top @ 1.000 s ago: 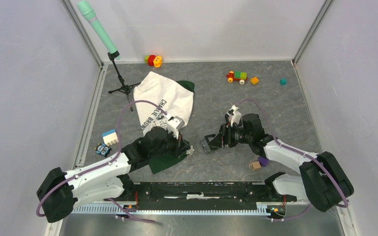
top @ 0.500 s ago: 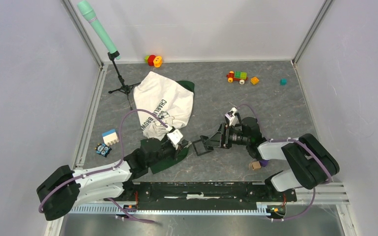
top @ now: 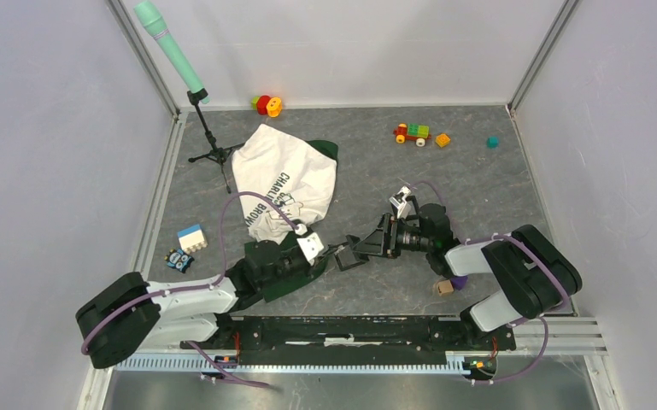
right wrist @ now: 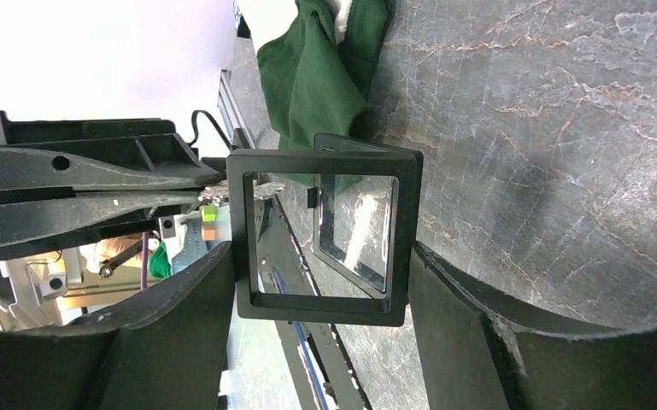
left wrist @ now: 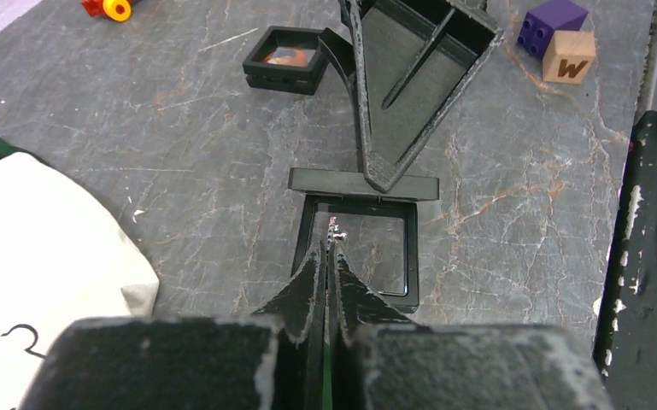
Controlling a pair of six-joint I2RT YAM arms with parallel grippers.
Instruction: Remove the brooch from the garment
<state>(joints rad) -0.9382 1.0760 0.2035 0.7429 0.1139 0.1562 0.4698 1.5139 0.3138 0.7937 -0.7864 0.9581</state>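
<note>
The garment, a white printed T-shirt with dark green parts, lies left of centre; its green fabric also shows in the right wrist view. My left gripper is shut on a small silvery brooch, clear of the garment, its tips just in front of a black square frame case. It also shows in the top view. My right gripper is shut on that open frame case and holds it upright by its sides. The brooch sits at the frame's left edge.
A second small black case lies beyond the right fingers. A purple brick and a wooden W cube lie near the front rail. A green recorder on a tripod, toy car and loose blocks lie around.
My left gripper has turned and moved slightly right, bringing the brooch to the frame case. My right gripper has swung left with the case, meeting it.
</note>
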